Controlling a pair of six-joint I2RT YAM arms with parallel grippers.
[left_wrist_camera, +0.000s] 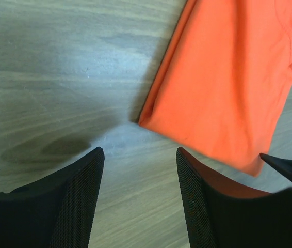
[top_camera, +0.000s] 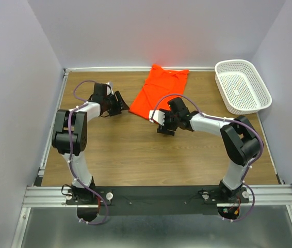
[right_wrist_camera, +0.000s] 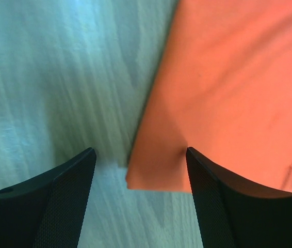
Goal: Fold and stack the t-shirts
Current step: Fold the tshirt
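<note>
Both stand open, my right pincer [right_wrist_camera: 140, 155] astride one near corner of the t-shirt [right_wrist_camera: 223, 77], my left pincer [left_wrist_camera: 139, 152] with the other corner just ahead — the cloth's long axis runs away, ahead and right.

t-shirt [left_wrist_camera: 228, 88], left wrist view: runs off the top and right edges
dark shape at lower right [left_wrist_camera: 290, 168], same view: cut off by the right edge, can't tell what it is
t-shirt, right wrist view: blurred, cut off at top and right; lower edge goes behind a finger of the right gripper [right_wrist_camera: 141, 150]
both wrist views: finger bases cut off at the bottom edge
overhead: right gripper covers the t-shirt's near corner
</note>
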